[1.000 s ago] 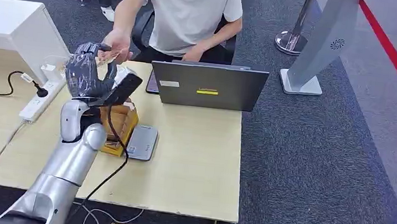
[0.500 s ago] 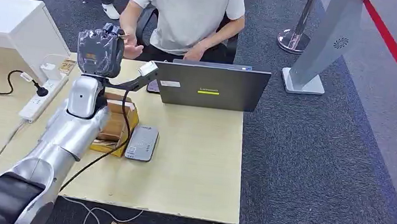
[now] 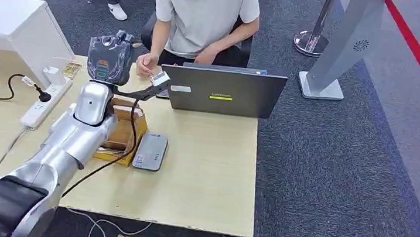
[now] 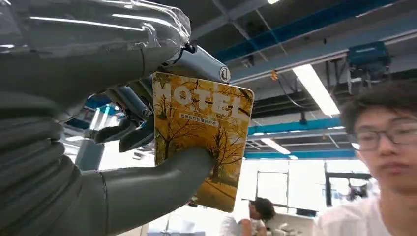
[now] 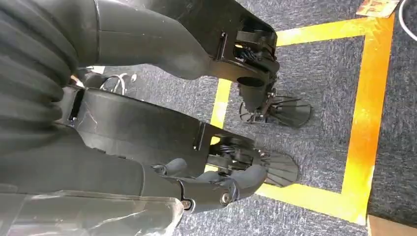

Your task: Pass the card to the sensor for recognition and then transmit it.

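Note:
My left hand [image 3: 108, 58], wrapped in clear plastic, is raised above the table's far left part, in front of a seated person [image 3: 204, 12]. In the left wrist view its thumb [image 4: 162, 182] and fingers pinch a yellow card [image 4: 201, 137] printed "HOTEL" with autumn trees. The card stands upright and faces the camera. The person's hand [image 3: 145, 64] is just right of my left hand, apart from it. A flat grey card sensor [image 3: 150, 150] lies on the table to the right of my forearm. My right hand [image 5: 211, 189] hangs over the floor, holding nothing.
An open grey laptop [image 3: 222, 90] stands between the person and the sensor. A yellow box [image 3: 127, 130] sits beside the sensor. A white power strip [image 3: 44, 104] with a black cable lies to the left, near a white cabinet [image 3: 11, 24]. The wooden table [image 3: 208, 171] has bare room on its right.
My left arm has shifted and turned the hand upright, closer to the person. The person's hand has drawn back from reaching over my hand to beside the laptop.

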